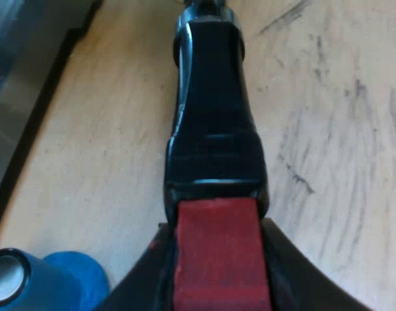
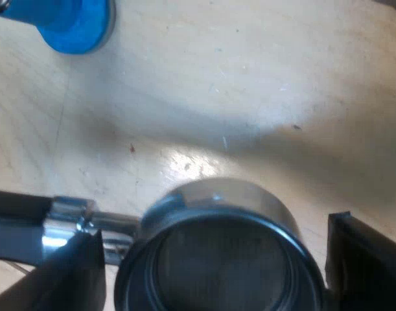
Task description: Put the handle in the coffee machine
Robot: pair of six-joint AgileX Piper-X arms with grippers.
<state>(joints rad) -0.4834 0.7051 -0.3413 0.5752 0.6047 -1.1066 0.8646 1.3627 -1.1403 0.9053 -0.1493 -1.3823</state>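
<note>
As left gripper (image 1: 217,269) pinches the holder (image 1: 214,116) and right gripper (image 2: 217,259) gapes, scuffed tabletop (image 1: 340,129) lies beneath.

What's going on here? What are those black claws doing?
Two robot arms are handling a round metal holder with a dark handle that ends in red. The left gripper is shut on the red end. The right gripper is open, one finger on each side of the holder's round cup. The holder is over the wooden table, not yet in the machine. A blue tamper is nearby.
</note>
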